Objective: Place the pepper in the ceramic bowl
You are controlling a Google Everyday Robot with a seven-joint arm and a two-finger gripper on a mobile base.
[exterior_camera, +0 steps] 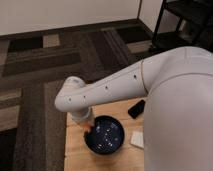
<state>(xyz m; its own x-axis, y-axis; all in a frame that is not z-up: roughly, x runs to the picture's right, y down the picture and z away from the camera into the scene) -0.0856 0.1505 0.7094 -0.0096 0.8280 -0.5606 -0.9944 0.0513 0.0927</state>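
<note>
The pepper (88, 126) shows as a small orange-red tip over the left rim of the ceramic bowl (114, 136), pinched in my closed fingers as far as I can make out. My gripper (87, 123) sits there at the bowl's left edge, mostly hidden under my own white wrist. The bowl rests on the wooden table (75, 156). To its right lies a white block (137, 139), partly covered by my arm, and beyond it a black phone (136, 108).
</note>
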